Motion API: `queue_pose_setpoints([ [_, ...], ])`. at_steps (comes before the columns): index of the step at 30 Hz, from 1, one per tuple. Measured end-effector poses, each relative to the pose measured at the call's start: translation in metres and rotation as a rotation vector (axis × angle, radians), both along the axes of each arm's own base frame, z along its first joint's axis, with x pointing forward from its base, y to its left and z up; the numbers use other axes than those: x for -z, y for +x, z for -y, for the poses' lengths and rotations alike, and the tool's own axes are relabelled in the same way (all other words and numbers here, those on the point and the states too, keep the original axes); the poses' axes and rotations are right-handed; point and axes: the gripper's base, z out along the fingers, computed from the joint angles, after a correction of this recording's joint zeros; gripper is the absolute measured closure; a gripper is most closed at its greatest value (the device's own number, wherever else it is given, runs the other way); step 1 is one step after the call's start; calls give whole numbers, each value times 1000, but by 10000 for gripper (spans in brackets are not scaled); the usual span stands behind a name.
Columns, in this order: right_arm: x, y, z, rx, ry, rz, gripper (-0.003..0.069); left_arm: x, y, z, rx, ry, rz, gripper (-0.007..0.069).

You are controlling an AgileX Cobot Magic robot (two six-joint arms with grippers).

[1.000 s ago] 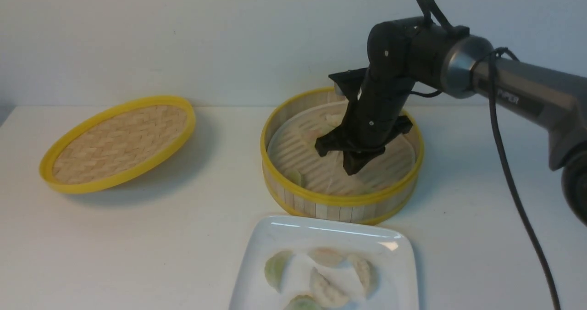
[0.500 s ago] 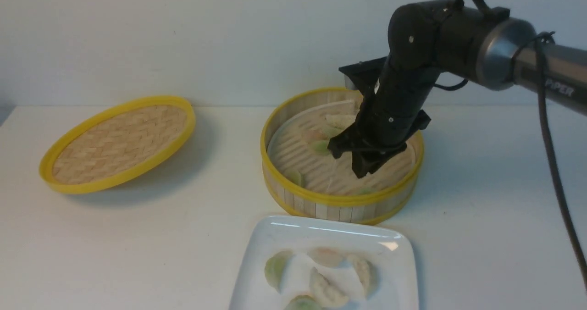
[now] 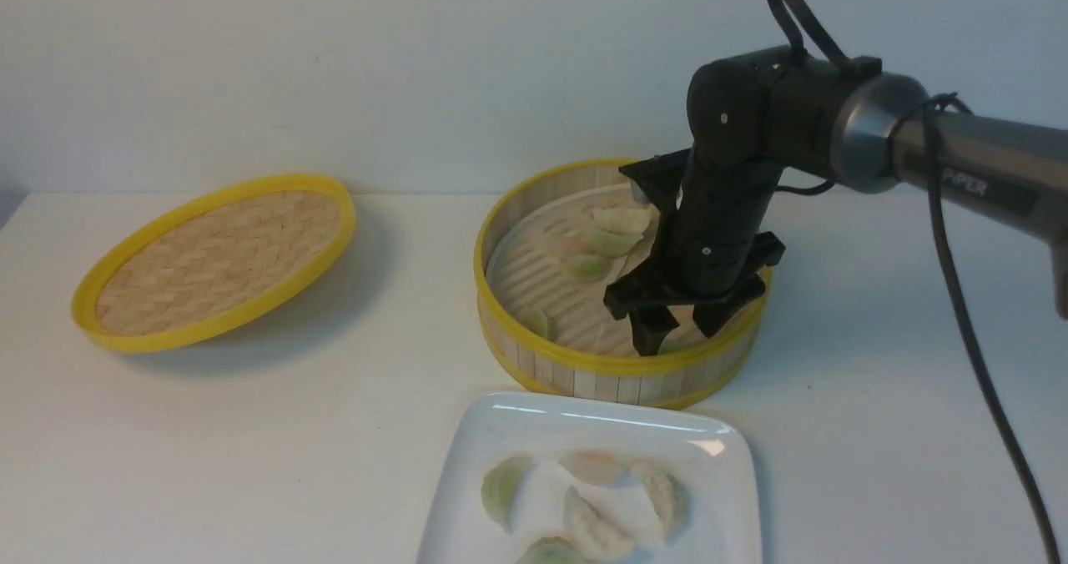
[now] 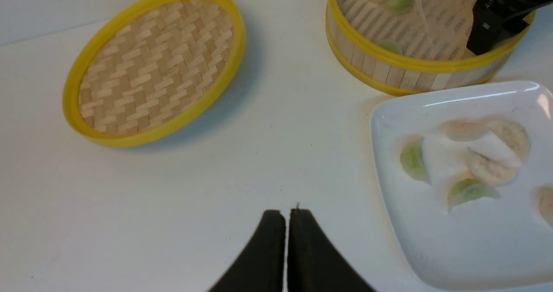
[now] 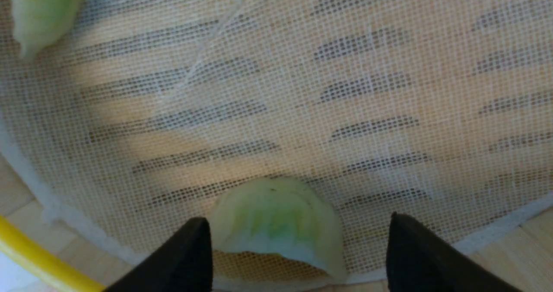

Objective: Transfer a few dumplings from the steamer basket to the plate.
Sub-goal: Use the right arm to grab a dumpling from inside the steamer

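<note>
The steamer basket (image 3: 584, 376) stands right of centre, with several dumplings (image 3: 609, 230) on its white liner. My right gripper (image 3: 677, 334) reaches down into the basket's near right part and is open. In the right wrist view, a green dumpling (image 5: 276, 218) lies on the mesh between the spread fingers of my right gripper (image 5: 298, 220), near the liner's edge; a gap shows at one finger. Another green dumpling (image 5: 43, 11) lies farther off. The white plate (image 3: 584, 410) at the front holds several dumplings (image 3: 592, 497). My left gripper (image 4: 285, 212) is shut and empty above bare table.
The shallow woven lid (image 3: 213, 259) with its yellow rim leans tilted at the back left of the white table. The basket (image 4: 389, 69) and the plate (image 4: 389, 119) stand close together. A black cable hangs from the right arm at the right.
My right gripper moved from the basket's middle toward its near right side, and its jaws went from shut to open. The left gripper stayed shut.
</note>
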Motion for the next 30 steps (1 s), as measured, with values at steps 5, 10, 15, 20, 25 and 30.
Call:
queue_pose_setpoints([
  [5,-1,1,0,13,-2,4,165,0,0,0,0,0,0,631],
  [10,4,2,-1,15,-3,-7,165,0,0,0,0,0,0,631],
  [15,10,4,-4,21,17,-17,193,0,0,0,0,0,0,631],
  [20,13,6,-7,25,32,-3,294,0,0,0,0,0,0,631],
  [25,16,11,-7,16,8,16,496,0,0,0,0,0,0,631],
  [30,-1,21,-10,11,18,66,643,0,0,0,0,0,0,631],
])
